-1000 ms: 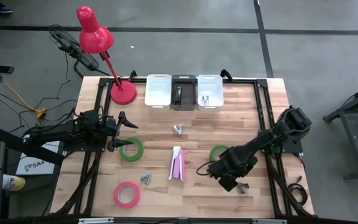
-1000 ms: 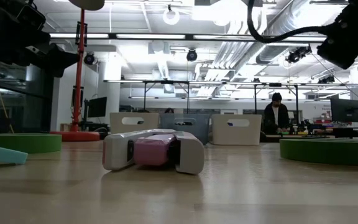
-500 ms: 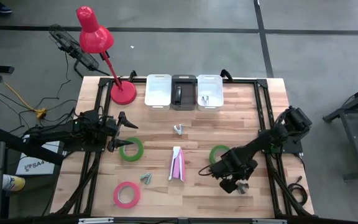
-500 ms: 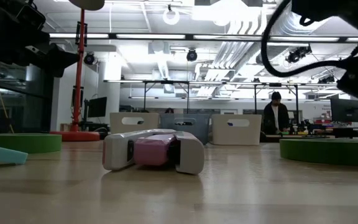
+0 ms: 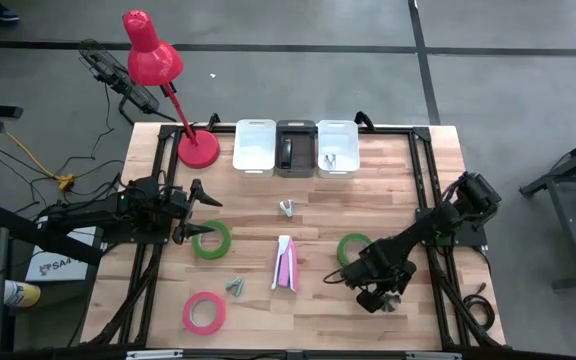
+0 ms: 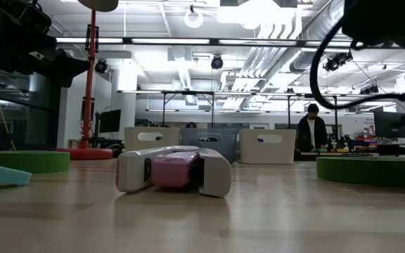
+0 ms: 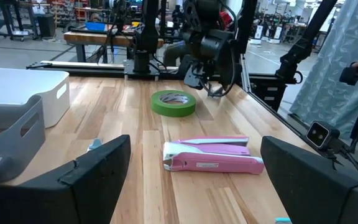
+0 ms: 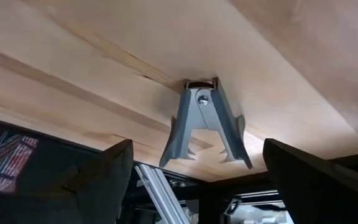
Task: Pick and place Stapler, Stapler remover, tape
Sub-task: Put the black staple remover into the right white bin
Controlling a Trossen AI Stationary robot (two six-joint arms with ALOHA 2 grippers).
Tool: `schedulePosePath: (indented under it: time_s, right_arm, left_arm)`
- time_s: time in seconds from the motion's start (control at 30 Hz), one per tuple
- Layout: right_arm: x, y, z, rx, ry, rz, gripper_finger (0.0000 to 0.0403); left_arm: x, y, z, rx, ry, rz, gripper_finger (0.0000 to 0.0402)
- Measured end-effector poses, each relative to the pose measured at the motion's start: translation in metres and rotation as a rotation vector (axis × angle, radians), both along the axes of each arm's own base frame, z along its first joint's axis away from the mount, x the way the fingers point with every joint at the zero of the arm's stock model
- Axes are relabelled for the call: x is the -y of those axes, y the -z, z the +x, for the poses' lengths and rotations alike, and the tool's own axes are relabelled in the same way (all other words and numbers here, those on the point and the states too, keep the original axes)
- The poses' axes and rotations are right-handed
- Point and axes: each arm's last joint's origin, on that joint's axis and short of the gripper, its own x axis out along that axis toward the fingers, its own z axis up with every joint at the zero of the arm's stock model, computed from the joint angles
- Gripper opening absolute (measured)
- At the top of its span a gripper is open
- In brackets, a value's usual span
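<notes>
Overall level: bright and even in the high view; surface (image 5: 298, 300) evenly lit across its full width.
Source: overhead ceiling fixtures (image 6: 188, 17), visible in the low view as white strips and round lamps.
Glare: ceiling lights blown out to pure white in the low view; faint sheen on the wood near the stapler (image 6: 174, 171).
Shadows: soft and short beneath both arms in the high view; low-view arm silhouettes nearly black against the bright room.
Focus: near surface blurred in the low view; dark fingers (image 7: 92, 177) soft in the left wrist view.
Right wrist view: staple remover (image 8: 204, 127) sharp, with warm wood tone.
</notes>
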Motion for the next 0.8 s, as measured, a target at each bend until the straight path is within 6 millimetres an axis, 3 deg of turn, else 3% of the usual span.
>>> schedulePosePath:
  time_s: [0.33, 0.8]
  right_arm:
    - [-0.0067, 0.0105, -0.0035, 0.000, -0.067, 0.016, 0.0347]
    - [-0.0087, 0.0109, -0.0054, 0.028, -0.108, 0.005, 0.0292]
  left_arm:
    - [-0.0001, 0.0000, 0.0000, 0.000, -0.004, 0.000, 0.0356]
    - [-0.0001, 0.0001, 0.0001, -0.001, -0.003, 0.000, 0.0356]
